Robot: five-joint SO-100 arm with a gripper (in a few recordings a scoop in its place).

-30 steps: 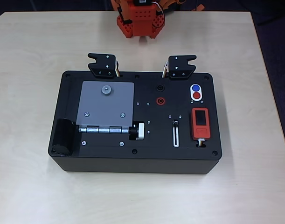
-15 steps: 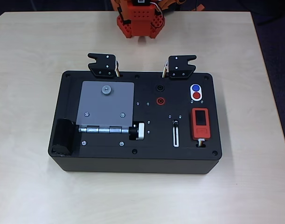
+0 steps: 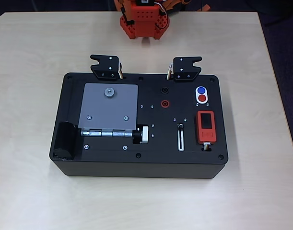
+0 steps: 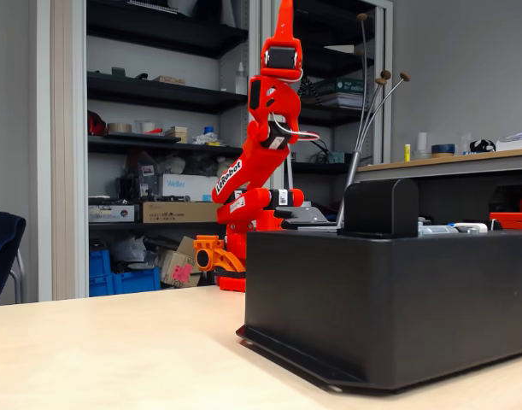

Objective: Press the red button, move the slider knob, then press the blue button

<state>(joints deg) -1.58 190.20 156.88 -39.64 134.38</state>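
Fixed view, hand: the orange-red arm stands folded upright behind the black box, its top end pointing to the ceiling; the hand runs out of the top edge, so I cannot tell whether its fingers are apart or together.
Overhead view, arm: only its orange-red base shows at the far edge of the bench, well apart from the box.
Red button: the red button sits in the white oval plate near the box's far right corner, touched by nothing.
Blue button: the blue button sits just beside the red one in the same plate, on the side nearer the arm.
Slider knob: the slider knob sits at the far end of its white-rimmed slot, between the buttons' plate and the box's near edge.
Change over the last second: none that I can find; base, box, buttons and knob lie as they did in both earlier overhead pictures.
Meaning for the task: judging from this, no step has begun; the arm must first unfold and reach down over the box to the red button.
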